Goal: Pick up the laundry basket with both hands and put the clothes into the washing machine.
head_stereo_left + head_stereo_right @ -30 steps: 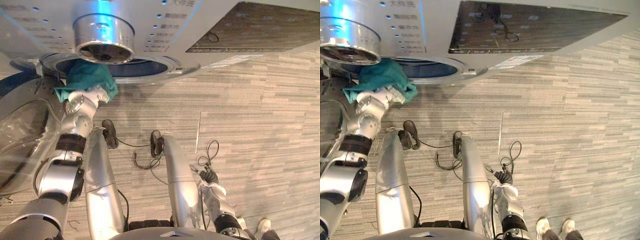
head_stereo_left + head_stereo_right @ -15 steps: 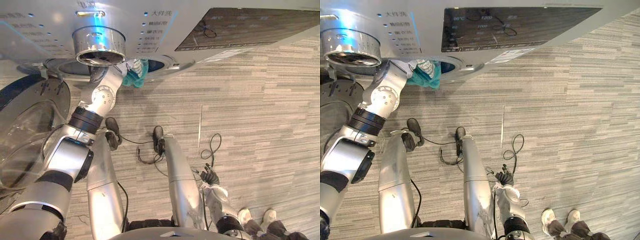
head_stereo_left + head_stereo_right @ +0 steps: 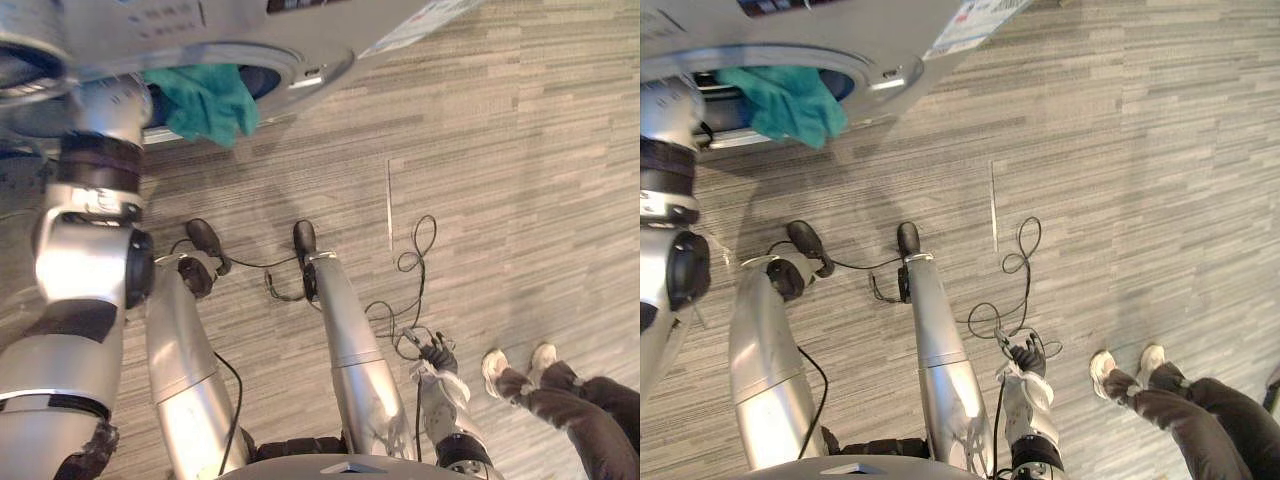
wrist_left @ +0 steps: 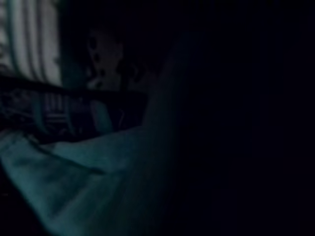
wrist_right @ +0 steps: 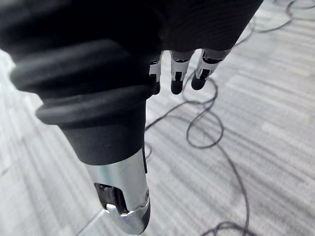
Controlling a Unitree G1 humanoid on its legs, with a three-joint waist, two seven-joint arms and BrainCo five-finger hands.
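**Q:** Beginning at the left edge?

**A:** Rising along that edge as the left arm (image 3: 92, 230) and entering the round door opening of the washing machine (image 3: 310, 62) at the top. Hiding the left hand inside the drum, so leaving its grip impossible to tell.

**Q:** And just beside that arm?

**A:** Spilling out of the same opening as a teal cloth (image 3: 205, 100), partly inside the machine and partly hanging outside. Touching the arm's right side.

**Q:** Moving towards the middle?

**A:** Hanging low over the grey striped floor (image 3: 500, 180) as the right hand (image 3: 1025, 357), well apart from the machine. Holding nothing, with fingers (image 5: 176, 78) loosely straight and pointing down.

**Q:** Ending at the right?

**A:** Standing on the floor as a person's pale shoes (image 3: 494, 368) and dark trouser legs (image 3: 585, 420), near the right hand without touching it.
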